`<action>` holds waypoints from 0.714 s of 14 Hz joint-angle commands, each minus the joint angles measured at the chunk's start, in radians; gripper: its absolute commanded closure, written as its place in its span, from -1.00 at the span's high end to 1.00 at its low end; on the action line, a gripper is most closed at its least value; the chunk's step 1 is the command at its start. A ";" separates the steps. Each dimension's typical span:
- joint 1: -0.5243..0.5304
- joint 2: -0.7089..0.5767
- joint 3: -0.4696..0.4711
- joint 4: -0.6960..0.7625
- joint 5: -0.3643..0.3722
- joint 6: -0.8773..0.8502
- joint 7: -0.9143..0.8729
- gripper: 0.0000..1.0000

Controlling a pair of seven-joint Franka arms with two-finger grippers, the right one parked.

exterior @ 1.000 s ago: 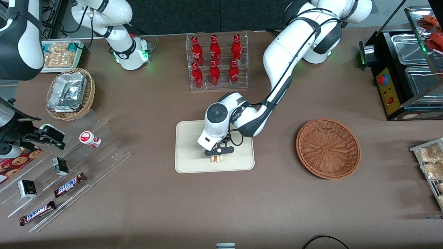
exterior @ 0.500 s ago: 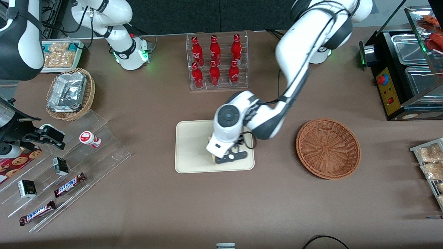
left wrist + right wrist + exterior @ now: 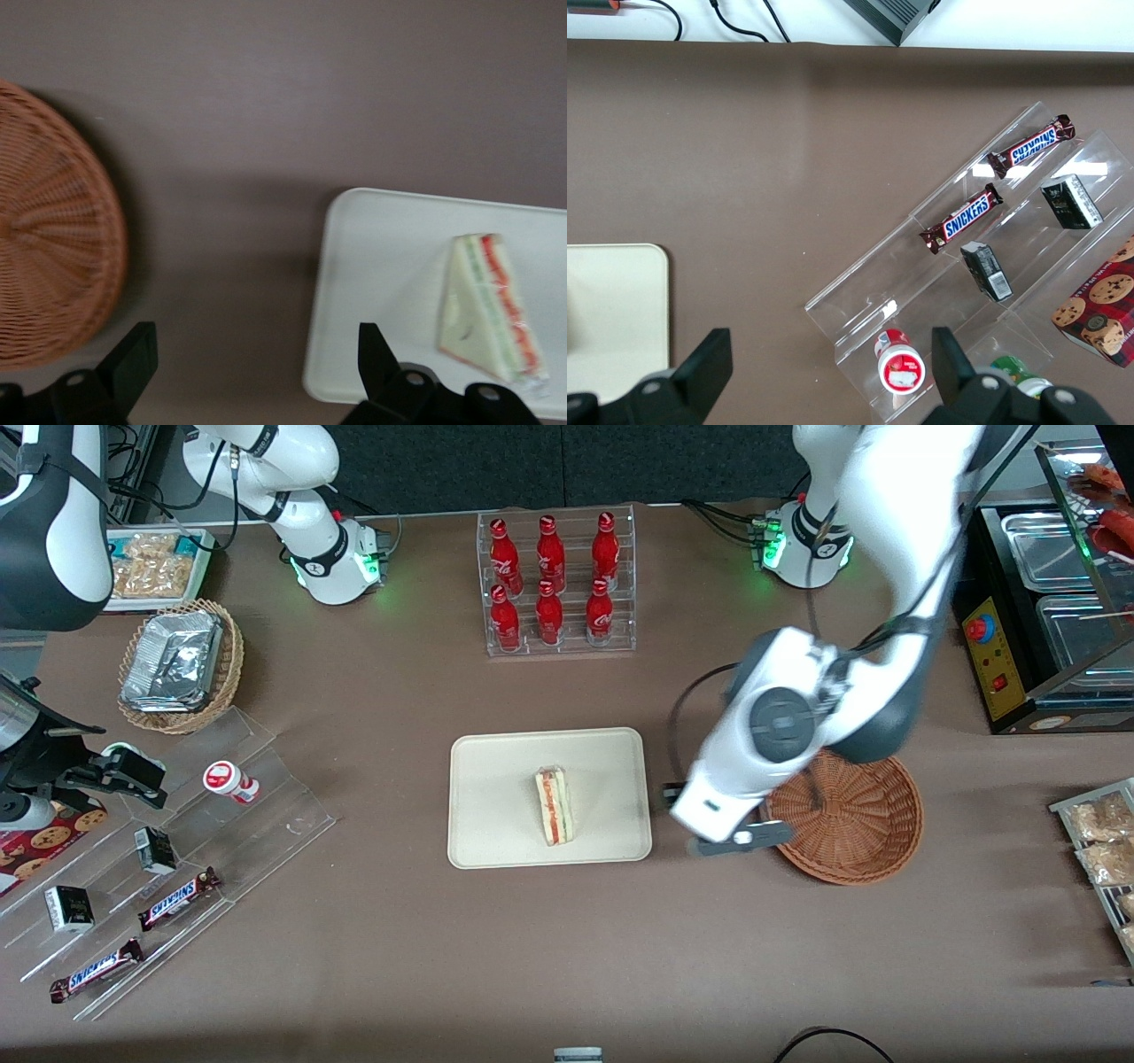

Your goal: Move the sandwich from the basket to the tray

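Front view: sandwich (image 3: 555,807) lies flat on the cream tray (image 3: 496,815), a little toward the working arm's end of it, nothing touching it. Long axis runs toward and away from the front camera, with the red and green filling stripes running the same way. Reddish-brown wicker basket (image 3: 850,815) is empty, well apart from the tray, toward the working arm's end of the table.

Left gripper (image 3: 740,839) hangs above bare table between tray and basket, overlapping the basket's near rim. Wrist view shows both fingers (image 3: 131,359) spread wide, nothing between them; released. From the gripper, the sandwich (image 3: 490,304) lies toward the parked arm's end, the basket (image 3: 53,230) the opposite way, both in sight past the fingers.

Judgement: placement looks done, sandwich sits fully inside the tray rim. Only move left is clearing the arm up and away; sandwich is out of its path, so low risk of knocking it.
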 commanded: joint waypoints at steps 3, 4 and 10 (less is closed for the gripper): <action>0.203 -0.352 -0.010 -0.416 -0.034 0.083 0.238 0.99; 0.232 -0.404 -0.007 -0.451 -0.040 0.074 0.282 0.99; 0.312 -0.531 0.002 -0.308 -0.045 -0.208 0.421 1.00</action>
